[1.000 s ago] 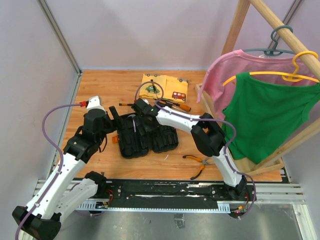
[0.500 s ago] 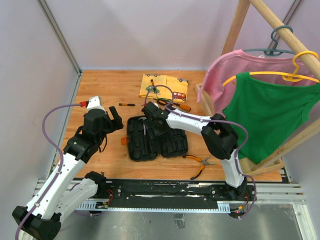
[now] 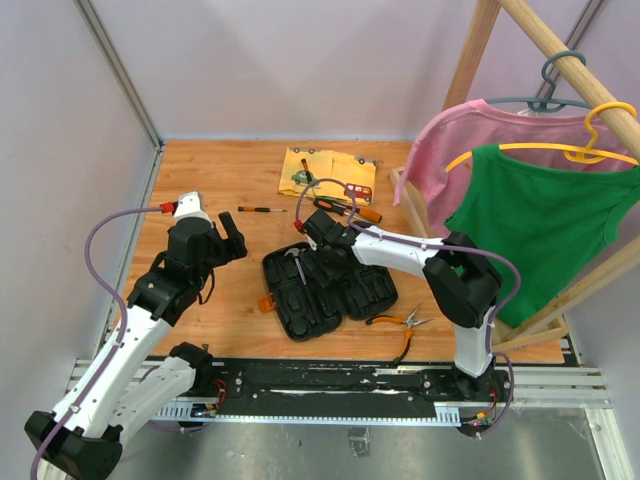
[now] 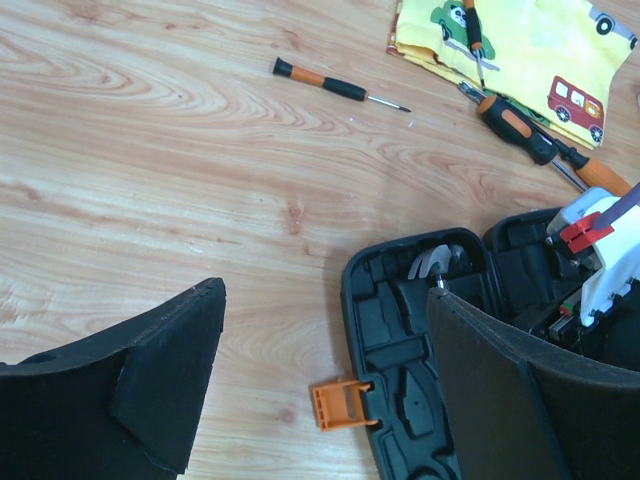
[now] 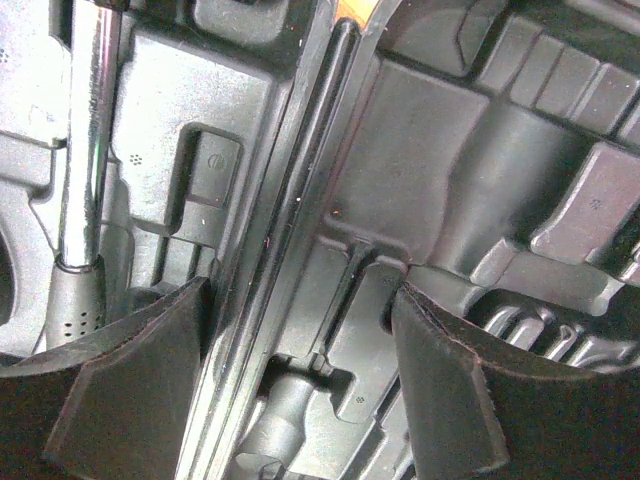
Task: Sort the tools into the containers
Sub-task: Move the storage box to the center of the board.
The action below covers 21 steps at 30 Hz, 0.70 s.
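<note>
- So, left arm first: elbow bent up over the left side of the counter (image 3: 195, 175), wrist tipped forward. The left claw (image 3: 231, 244) hangs above bare wood, left of the case, spread wide with nothing in it.
- Right arm reaches far and left across the middle, with the right claw (image 3: 322, 260) pointing straight down into the open tool case (image 3: 335, 300).
- In the right wrist view, its black fingers (image 5: 130, 390) stand apart on either side of the case's centre hinge ridge. I can't see them pinching it.
- The case is black moulded plastic with rounded corners, lying open near the middle of the counter, with a small orange latch (image 4: 338, 403) on its left edge.
- The hammer (image 3: 298, 266) sits in the left half. It has a shiny steel shaft (image 5: 85, 130) and a dimpled black grip.
- Orange-handled pliers (image 3: 402, 325) lie on the wood, just right of the case.
- A thin orange-and-black screwdriver (image 3: 258, 209) lies alone, behind the case's back left corner.
- Chunky orange-and-black screwdrivers (image 3: 352, 207) lie at the near edge of the yellow car-print cloth (image 3: 325, 172), and a slimmer one (image 4: 473, 30) lies on it.
</note>
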Each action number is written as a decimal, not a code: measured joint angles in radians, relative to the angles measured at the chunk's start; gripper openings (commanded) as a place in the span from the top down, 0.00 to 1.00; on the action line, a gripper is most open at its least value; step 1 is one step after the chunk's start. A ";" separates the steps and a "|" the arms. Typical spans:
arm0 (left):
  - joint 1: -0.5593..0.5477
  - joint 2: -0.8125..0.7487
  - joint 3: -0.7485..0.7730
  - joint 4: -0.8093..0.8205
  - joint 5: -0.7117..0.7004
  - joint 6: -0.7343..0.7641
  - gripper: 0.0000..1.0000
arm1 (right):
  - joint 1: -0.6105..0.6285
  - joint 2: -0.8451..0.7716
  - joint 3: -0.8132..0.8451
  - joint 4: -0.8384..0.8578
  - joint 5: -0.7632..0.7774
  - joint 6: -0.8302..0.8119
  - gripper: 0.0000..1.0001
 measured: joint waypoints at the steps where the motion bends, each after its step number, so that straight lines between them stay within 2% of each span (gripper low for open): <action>1: 0.000 0.001 0.000 0.001 0.000 0.000 0.14 | -0.005 -0.001 -0.001 0.002 -0.011 -0.018 0.39; 6: 0.000 0.008 0.000 0.001 0.002 0.000 0.14 | -0.021 -0.001 -0.001 0.009 -0.065 -0.131 0.38; 15: 0.000 0.014 0.000 0.002 0.003 0.000 0.14 | -0.025 -0.009 0.002 0.012 -0.117 -0.268 0.21; 21: 0.000 0.019 0.000 0.002 0.008 0.001 0.14 | -0.025 -0.163 -0.054 0.033 -0.135 -0.269 0.20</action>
